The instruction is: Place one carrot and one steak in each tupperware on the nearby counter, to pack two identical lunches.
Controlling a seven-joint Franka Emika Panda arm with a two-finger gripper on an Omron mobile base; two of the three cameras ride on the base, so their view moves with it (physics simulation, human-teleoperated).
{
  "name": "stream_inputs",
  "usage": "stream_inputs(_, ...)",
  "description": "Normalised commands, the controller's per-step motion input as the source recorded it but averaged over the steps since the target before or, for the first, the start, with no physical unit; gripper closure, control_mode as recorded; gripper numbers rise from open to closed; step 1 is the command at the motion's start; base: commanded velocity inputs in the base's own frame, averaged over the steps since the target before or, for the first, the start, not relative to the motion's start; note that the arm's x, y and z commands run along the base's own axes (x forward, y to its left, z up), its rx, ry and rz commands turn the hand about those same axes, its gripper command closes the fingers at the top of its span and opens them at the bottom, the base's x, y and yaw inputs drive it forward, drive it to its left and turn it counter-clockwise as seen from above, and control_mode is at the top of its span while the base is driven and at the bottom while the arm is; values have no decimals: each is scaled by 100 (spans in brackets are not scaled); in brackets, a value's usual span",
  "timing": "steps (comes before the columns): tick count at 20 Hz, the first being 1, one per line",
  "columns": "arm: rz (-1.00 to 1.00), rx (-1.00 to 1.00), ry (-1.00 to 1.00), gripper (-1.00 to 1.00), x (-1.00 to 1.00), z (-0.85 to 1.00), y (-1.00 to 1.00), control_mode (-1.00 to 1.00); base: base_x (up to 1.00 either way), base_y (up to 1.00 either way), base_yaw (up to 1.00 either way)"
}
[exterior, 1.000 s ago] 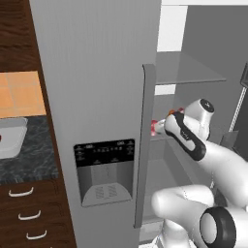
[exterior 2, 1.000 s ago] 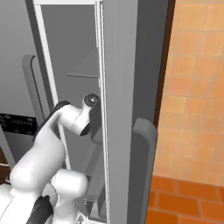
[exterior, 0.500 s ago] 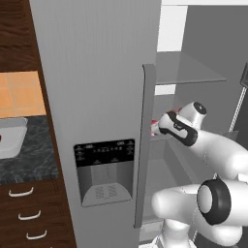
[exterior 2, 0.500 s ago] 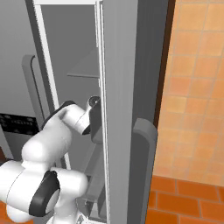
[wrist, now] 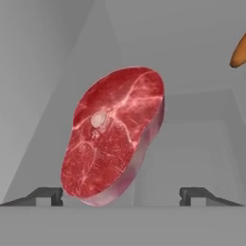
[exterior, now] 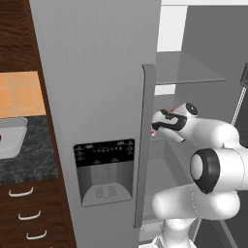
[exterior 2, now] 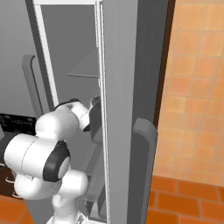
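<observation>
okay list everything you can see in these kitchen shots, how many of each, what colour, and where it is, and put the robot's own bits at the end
steak: one, dark red-pink marbled, on the lower grey fridge shelf ahead of the gripper, between the fingertips' line
carrot: one tip showing, orange, upper right edge of the hand view
fridge doors: two, grey, one shut with a dark dispenser panel, one open
fridge shelves: two, grey, inside the open fridge, one above the arm and one lower at the gripper
counter: one, black-grey marbled, left of the fridge over dark wood drawers
wall tiles: many, orange, right of the fridge
arm: one, white with dark joints, reaching into the fridge
gripper: one, dark tips, open, nothing held
</observation>
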Motion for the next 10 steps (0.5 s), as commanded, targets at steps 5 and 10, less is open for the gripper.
stream_inputs(5,0,0,0,-100,39,-25,-5,-100,0,0,0)
stream_inputs(10,-1,-1,0,-100,-2,-21,-61,-100,0,0,0)
